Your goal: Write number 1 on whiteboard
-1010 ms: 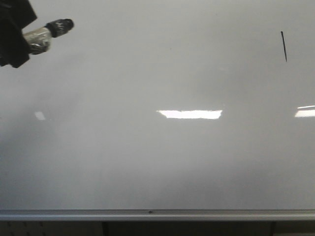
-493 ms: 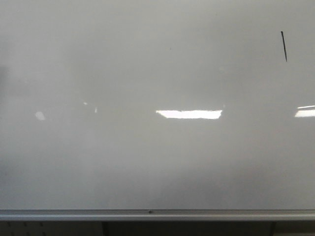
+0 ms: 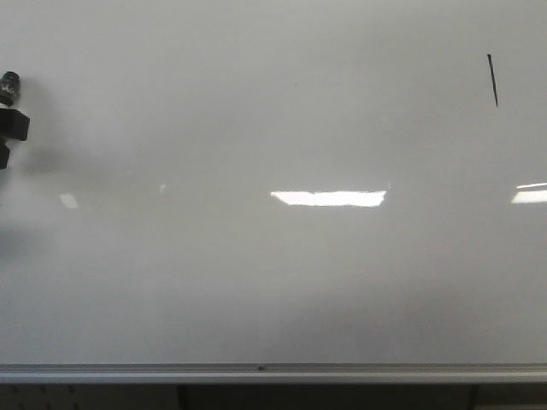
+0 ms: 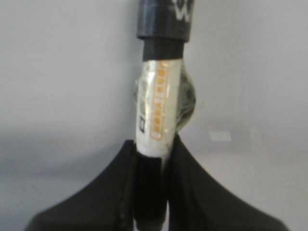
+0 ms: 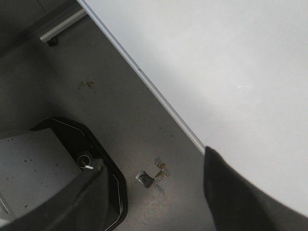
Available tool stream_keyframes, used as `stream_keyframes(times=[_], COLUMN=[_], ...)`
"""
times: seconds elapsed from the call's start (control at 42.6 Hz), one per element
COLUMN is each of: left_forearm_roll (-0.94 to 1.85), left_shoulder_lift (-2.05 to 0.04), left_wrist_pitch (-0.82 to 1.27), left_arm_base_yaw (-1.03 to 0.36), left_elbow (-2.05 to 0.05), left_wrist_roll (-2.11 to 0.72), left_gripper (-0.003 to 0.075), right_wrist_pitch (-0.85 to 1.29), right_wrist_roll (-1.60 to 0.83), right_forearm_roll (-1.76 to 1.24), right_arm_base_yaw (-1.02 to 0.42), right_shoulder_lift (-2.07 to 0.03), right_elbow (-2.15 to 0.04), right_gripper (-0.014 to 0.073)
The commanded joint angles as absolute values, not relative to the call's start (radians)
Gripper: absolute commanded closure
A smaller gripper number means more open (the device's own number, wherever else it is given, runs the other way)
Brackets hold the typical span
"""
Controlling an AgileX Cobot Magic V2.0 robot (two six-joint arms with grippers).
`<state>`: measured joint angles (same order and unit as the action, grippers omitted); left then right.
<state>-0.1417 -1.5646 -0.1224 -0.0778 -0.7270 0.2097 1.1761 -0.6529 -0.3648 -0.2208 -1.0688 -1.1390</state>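
The whiteboard [image 3: 273, 282] fills the front view, with its silver rail [image 3: 273, 372] along the lower edge. The number 1 [image 3: 492, 80] is a thin slanted black stroke at the upper right. My left gripper [image 4: 153, 150] is shut on a marker [image 4: 159, 106] with a white labelled body and a black end, held in front of the board [image 4: 62, 72]. In the front view only a bit of this gripper [image 3: 12, 128] and the marker's end [image 3: 8, 88] show at the far left edge. My right gripper [image 5: 154, 180] is open and empty, off the board.
Bright rectangular light reflections [image 3: 329, 198] lie on the board. In the right wrist view the board's edge [image 5: 216, 57] and rail [image 5: 159, 96] cross over a grey floor [image 5: 120, 120], with a black base [image 5: 96, 159] and a scrap of tape [image 5: 154, 175].
My left gripper with the marker was at the upper left, left the front view, and now shows again lower at the far left edge. The stroke is unchanged.
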Motion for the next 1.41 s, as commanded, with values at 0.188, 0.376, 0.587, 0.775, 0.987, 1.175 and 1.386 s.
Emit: stream_keyframes(times=[0.188, 0.376, 0.587, 0.775, 0.987, 1.175, 1.386], left_forearm_roll=[-0.13, -0.13, -0.13, -0.13, -0.14, -0.137, -0.129], left_shoulder_lift=[-1.557, -1.557, -1.555, -1.479, -1.264, -1.056, -0.845], left_wrist_pitch=[-0.198, -0.198, -0.162, -0.018, 0.29, 0.491, 0.608], left_arm_base_yaw=[-0.078, -0.078, -0.078, -0.08, -0.08, -0.084, -0.161], left_elbow=[-0.755, -0.755, -0.755, -0.769, -0.787, -0.815, -0.817], left_wrist_roll=[0.221, 0.221, 0.221, 0.221, 0.211, 0.169, 0.157], left_gripper=[0.0449, 0.0288, 0.0274, 0.0174, 0.0174, 0.0174, 0.0174], right_wrist_pitch=[1.134, 1.134, 1.133, 1.14, 1.145, 1.161, 1.123], right_wrist_roll=[-0.653, -0.653, -0.653, -0.597, -0.285, -0.041, 0.016], right_forearm_roll=[-0.414, -0.422, -0.423, -0.42, -0.232, -0.053, -0.037], right_arm_base_yaw=[-0.221, -0.221, -0.221, -0.221, -0.221, -0.221, -0.221], right_shoulder_lift=[-1.049, -1.049, -1.049, -1.047, -1.008, -0.94, -0.835], right_elbow=[-1.171, -1.171, -1.171, -1.171, -1.172, -1.172, -1.128], right_gripper=[0.013, 0.013, 0.013, 0.013, 0.013, 0.013, 0.013])
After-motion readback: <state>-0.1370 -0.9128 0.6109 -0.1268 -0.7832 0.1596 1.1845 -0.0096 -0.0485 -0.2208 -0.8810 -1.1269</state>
